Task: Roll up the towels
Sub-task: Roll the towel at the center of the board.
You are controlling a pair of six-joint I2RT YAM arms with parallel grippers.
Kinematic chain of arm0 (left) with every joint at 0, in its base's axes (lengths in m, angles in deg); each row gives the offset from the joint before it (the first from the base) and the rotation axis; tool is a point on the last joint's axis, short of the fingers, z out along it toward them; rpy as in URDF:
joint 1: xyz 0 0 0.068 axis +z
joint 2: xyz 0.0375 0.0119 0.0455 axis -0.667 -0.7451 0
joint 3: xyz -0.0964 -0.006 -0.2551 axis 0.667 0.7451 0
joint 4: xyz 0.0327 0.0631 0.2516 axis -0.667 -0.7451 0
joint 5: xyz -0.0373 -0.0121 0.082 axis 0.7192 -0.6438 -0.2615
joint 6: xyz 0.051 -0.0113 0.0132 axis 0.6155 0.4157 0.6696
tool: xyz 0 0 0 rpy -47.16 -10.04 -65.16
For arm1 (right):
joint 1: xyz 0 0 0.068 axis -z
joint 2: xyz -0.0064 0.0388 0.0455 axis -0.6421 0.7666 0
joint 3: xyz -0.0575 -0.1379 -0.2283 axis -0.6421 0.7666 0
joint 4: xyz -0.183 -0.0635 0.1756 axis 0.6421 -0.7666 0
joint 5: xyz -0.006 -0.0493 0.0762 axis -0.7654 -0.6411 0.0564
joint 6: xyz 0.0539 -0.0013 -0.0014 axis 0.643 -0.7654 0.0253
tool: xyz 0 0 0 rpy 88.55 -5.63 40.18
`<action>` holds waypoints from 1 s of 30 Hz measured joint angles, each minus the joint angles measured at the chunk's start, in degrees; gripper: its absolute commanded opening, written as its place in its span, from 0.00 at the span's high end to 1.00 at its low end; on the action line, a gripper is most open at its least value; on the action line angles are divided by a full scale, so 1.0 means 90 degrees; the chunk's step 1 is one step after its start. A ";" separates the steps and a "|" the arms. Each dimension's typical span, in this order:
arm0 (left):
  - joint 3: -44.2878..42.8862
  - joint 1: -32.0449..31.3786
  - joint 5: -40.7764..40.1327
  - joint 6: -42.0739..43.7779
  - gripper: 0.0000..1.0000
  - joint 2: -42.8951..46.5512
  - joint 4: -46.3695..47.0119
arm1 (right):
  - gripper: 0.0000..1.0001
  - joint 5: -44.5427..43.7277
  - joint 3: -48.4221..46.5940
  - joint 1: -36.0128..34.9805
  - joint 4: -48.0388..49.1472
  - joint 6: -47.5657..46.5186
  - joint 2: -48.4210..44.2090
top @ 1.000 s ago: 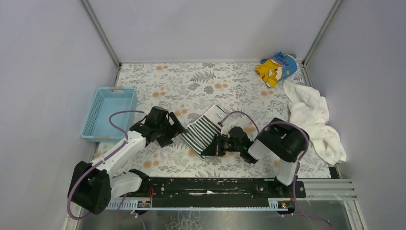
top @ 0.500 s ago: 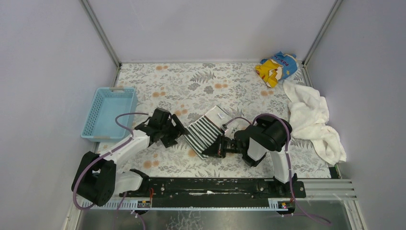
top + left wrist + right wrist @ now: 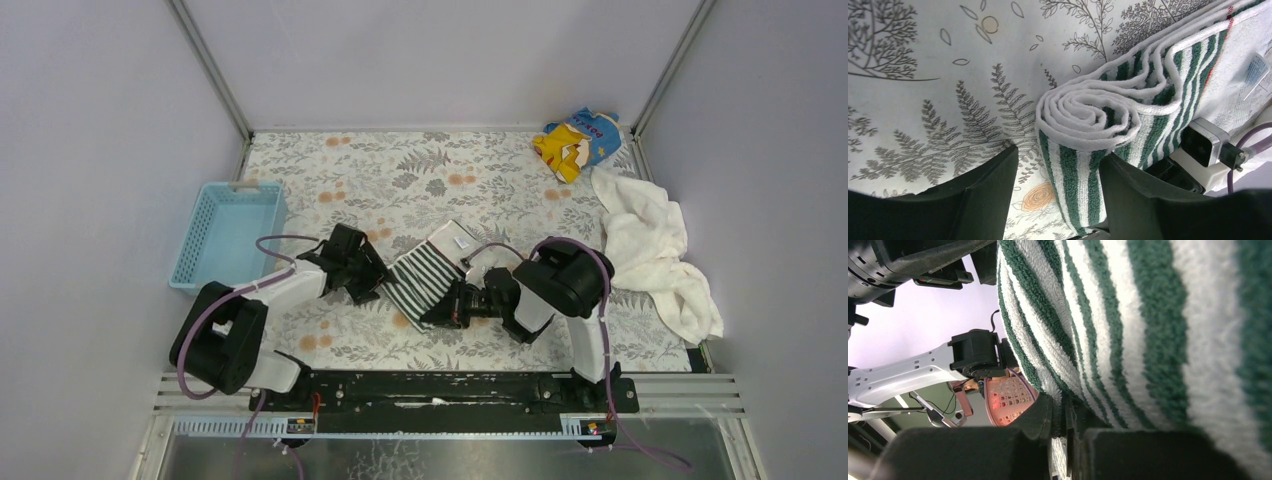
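The small striped towel (image 3: 428,276) lies mid-table, its near-left part rolled up. In the left wrist view the roll's spiral end (image 3: 1087,113) sits between my left gripper's (image 3: 1059,156) open jaws; the right finger (image 3: 1140,200) touches the roll and the left finger (image 3: 980,200) stands apart from it. In the top view the left gripper (image 3: 372,284) is at the towel's left edge. My right gripper (image 3: 447,305) is at the towel's near-right edge, and its jaws (image 3: 1064,412) are pinched shut on the striped cloth (image 3: 1128,330). The large white towel (image 3: 652,252) lies crumpled at the right.
A light blue basket (image 3: 226,236) stands at the table's left edge. A yellow-and-blue printed cloth (image 3: 576,140) lies in the far right corner. Grey walls close the table (image 3: 420,170) on three sides. The arms' base rail runs along the near edge.
My left gripper has moved right, up against the towel's rolled end. The right arm's elbow has swung in to the left while its gripper stayed on the towel.
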 measured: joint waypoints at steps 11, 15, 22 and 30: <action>-0.0359 -0.0063 -0.0056 -0.0151 0.49 -0.0559 0.0053 | 0.52 0.0029 -0.0673 0.0002 -0.3373 -0.1365 -0.1520; -0.0427 -0.0085 -0.0117 -0.0172 0.50 -0.0629 0.0044 | 0.42 -0.0199 -0.1073 -0.0019 -0.5115 -0.2198 -0.2232; -0.0576 -0.0129 -0.0214 -0.0170 0.50 -0.0738 -0.0058 | 0.29 -0.1290 -0.2203 -0.0350 -0.8196 -0.3762 -0.3286; -0.0704 -0.0175 -0.0316 -0.0170 0.50 -0.0814 -0.0189 | 0.27 -0.3572 -0.3645 -0.1836 -1.0457 -0.5289 -0.3456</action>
